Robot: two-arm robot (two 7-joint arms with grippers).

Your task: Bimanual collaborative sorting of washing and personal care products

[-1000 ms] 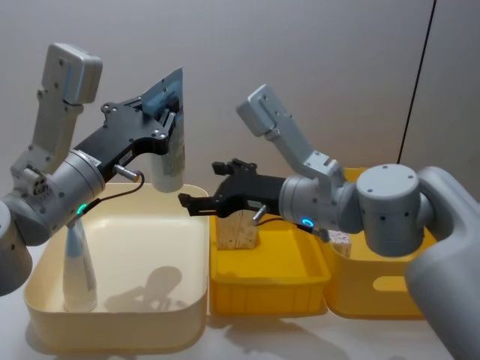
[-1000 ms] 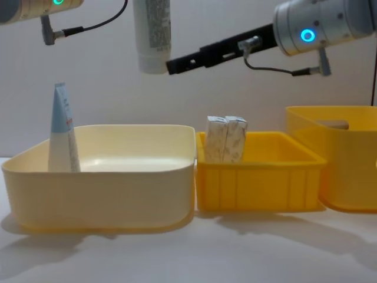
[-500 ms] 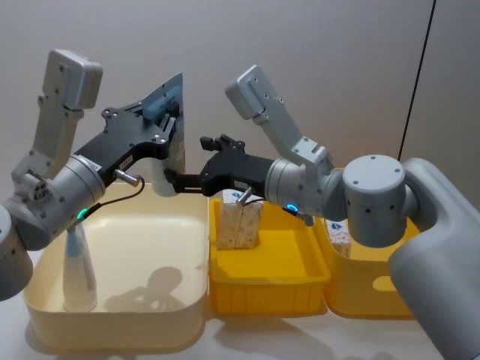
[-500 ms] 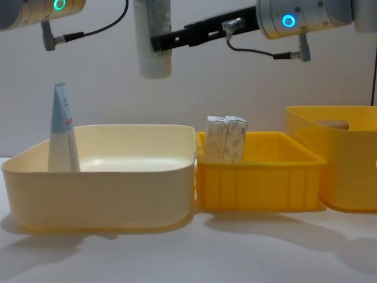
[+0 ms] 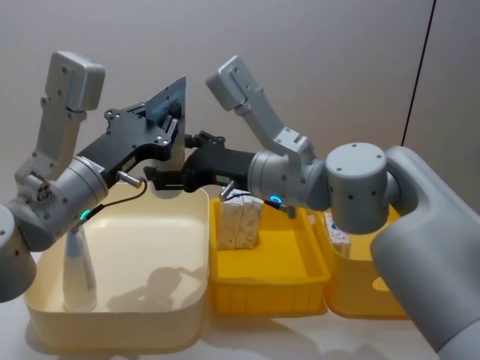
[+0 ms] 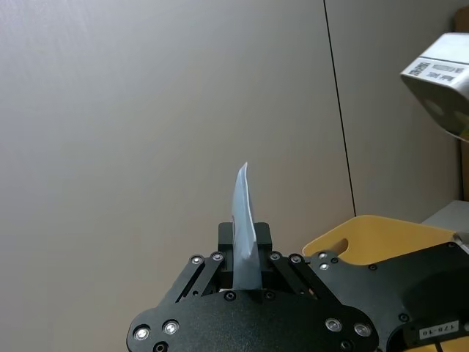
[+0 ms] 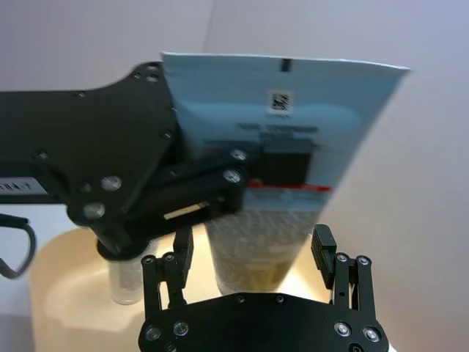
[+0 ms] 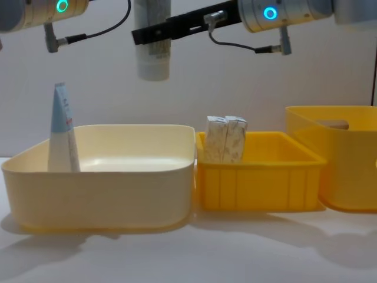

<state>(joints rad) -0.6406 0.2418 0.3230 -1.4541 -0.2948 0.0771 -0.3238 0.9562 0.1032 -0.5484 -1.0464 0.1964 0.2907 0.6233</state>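
Note:
My left gripper (image 5: 172, 127) is shut on the flat blue-grey top of a tall pouch (image 5: 171, 154), which hangs upright above the back of the cream bin (image 5: 112, 330). The pinched seam of the pouch (image 6: 244, 220) rises between the left gripper's (image 6: 245, 258) jaws. My right gripper (image 5: 161, 180) has reached across and stands open astride the pouch's (image 7: 286, 147) whitish lower end, one finger (image 7: 325, 253) on each side with small gaps. A pale-blue tapered tube (image 5: 76, 266) stands in the cream bin's left corner. Two cream cartons (image 5: 238, 221) stand in the yellow tray (image 5: 270, 289).
A taller yellow bin (image 5: 367, 289) at the right holds another small pack (image 5: 339, 241). From the chest, the pouch's round end (image 8: 153, 65) hangs well above the cream bin (image 8: 100, 188), with the yellow tray (image 8: 259, 183) beside it. A grey wall stands behind.
My right gripper has swept left from above the yellow tray to the hanging pouch and now straddles its lower end. The left arm has kept the pouch almost still.

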